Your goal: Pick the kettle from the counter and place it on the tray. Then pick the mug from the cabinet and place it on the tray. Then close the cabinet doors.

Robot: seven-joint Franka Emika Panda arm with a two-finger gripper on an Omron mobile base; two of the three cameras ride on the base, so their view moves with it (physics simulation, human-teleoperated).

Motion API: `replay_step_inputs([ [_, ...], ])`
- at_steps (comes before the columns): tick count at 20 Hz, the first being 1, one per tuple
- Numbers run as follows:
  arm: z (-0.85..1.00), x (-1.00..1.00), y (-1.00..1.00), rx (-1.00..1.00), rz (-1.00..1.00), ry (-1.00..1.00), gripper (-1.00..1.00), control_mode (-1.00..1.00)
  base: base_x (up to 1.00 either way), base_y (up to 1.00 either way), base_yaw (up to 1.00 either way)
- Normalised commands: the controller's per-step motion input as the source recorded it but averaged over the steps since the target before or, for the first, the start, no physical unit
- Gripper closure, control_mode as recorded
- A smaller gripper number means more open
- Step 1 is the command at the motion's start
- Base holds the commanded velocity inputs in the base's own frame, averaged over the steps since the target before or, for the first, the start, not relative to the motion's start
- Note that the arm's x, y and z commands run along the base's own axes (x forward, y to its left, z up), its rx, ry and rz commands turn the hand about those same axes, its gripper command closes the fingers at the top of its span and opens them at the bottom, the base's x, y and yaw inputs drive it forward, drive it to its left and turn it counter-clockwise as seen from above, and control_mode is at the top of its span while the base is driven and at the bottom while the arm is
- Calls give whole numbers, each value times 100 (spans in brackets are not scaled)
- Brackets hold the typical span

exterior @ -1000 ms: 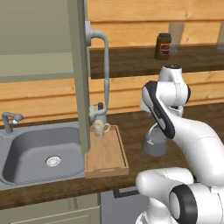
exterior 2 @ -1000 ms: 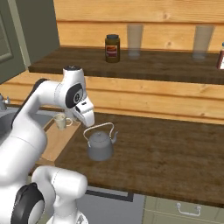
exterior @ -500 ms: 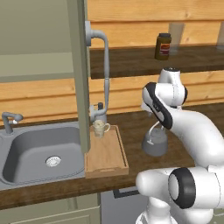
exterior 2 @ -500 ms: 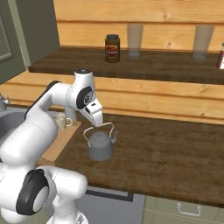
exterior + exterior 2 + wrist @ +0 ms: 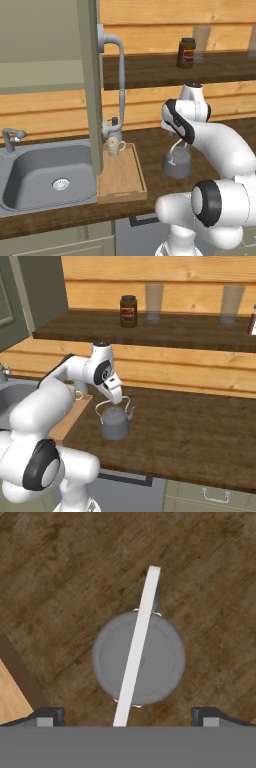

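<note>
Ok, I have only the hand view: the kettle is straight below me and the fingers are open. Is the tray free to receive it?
Observer: Not wholly. The mug already stands on the tray, at its far end near the tap. The near part is bare.
Operator: And the cabinet doors, are they shut?
Observer: No. One cabinet door stands open, seen edge-on above the tray's left side.
</note>
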Motion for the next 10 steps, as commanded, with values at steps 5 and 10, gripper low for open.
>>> replay_step_inputs([
  [5, -25, 16, -7, 1, 0, 0, -100, -100, 0, 0, 0],
  [10, -16, 22, -6, 0, 0, 0, -100, -100, 0, 0, 0],
])
